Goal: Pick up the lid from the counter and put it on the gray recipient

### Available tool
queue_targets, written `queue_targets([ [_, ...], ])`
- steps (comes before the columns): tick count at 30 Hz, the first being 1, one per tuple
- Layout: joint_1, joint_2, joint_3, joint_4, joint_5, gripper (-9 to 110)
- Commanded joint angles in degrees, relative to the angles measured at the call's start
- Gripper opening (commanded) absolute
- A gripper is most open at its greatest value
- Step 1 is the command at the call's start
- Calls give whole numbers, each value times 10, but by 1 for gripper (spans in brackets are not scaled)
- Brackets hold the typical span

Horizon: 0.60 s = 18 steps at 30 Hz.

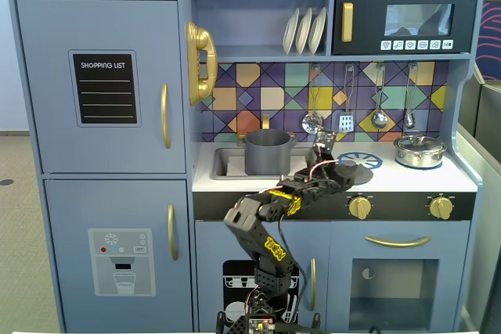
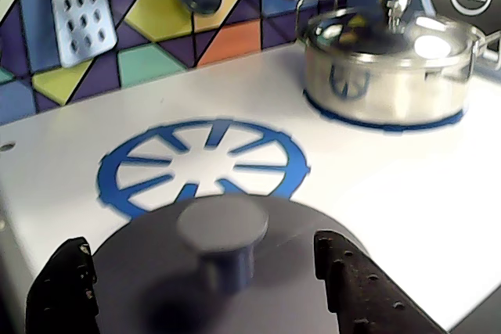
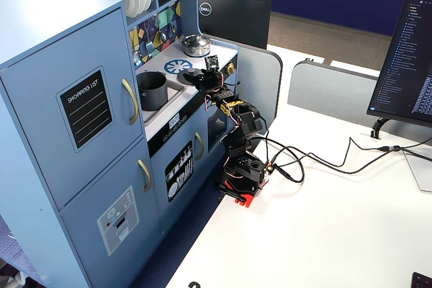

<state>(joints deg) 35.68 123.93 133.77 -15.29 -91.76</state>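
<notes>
The lid point(image 2: 156, 287) is a flat dark-gray disc with a round knob point(image 2: 223, 224). It lies on the white counter over the near edge of the blue burner circle point(image 2: 203, 166). My gripper point(image 2: 203, 242) is open, one finger on each side of the knob, neither touching it. In a fixed view the gripper point(image 1: 335, 168) hangs low over the lid point(image 1: 362, 173). The gray recipient point(image 1: 266, 152), a matte pot with side handles, stands uncovered in the sink to the left. It also shows in the other fixed view point(image 3: 152, 89), left of the gripper point(image 3: 202, 79).
A shiny silver pot point(image 2: 387, 68) with its own lid sits on the far right burner. Utensils point(image 1: 346, 121) hang on the tiled back wall. Gold knobs point(image 1: 359, 207) line the counter's front edge. The arm's base point(image 3: 241, 173) stands on a white desk.
</notes>
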Motion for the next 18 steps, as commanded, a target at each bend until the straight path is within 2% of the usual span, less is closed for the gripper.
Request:
queue_targets([
  [1,-1,-35,-69,-28,-6,28],
  [18,-11,-195,-161,-76,-3,25],
])
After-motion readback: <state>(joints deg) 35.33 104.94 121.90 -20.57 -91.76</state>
